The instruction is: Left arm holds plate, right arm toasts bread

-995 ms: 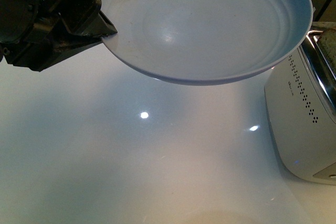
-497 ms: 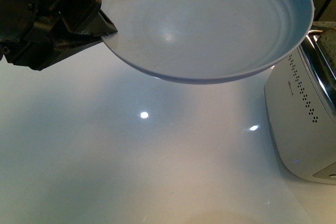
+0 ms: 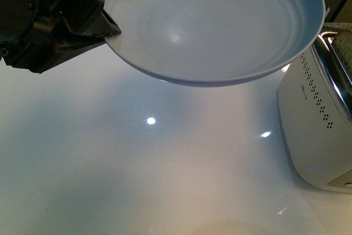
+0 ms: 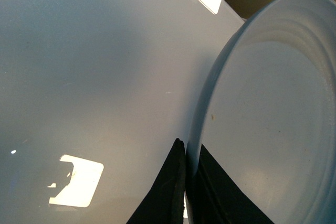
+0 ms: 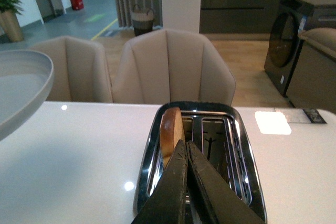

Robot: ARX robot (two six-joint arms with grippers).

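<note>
While the left gripper (image 3: 111,28) pinches the rim of the plate (image 3: 214,26), holding it tilted above the table (image 3: 110,169) across the top of the front frame, the bread (image 5: 170,129) stands in one slot of the toaster (image 3: 313,130) at the right edge, its crust poking out. The right gripper (image 5: 186,148) hovers clear of the slice, claw pressed together on nothing. The toasting step looks to be in hand; next the right arm likely must seat the bread or work a lever, which is out of sight. Since half a second ago the plate has barely moved; toaster and bread are unmoved
</note>
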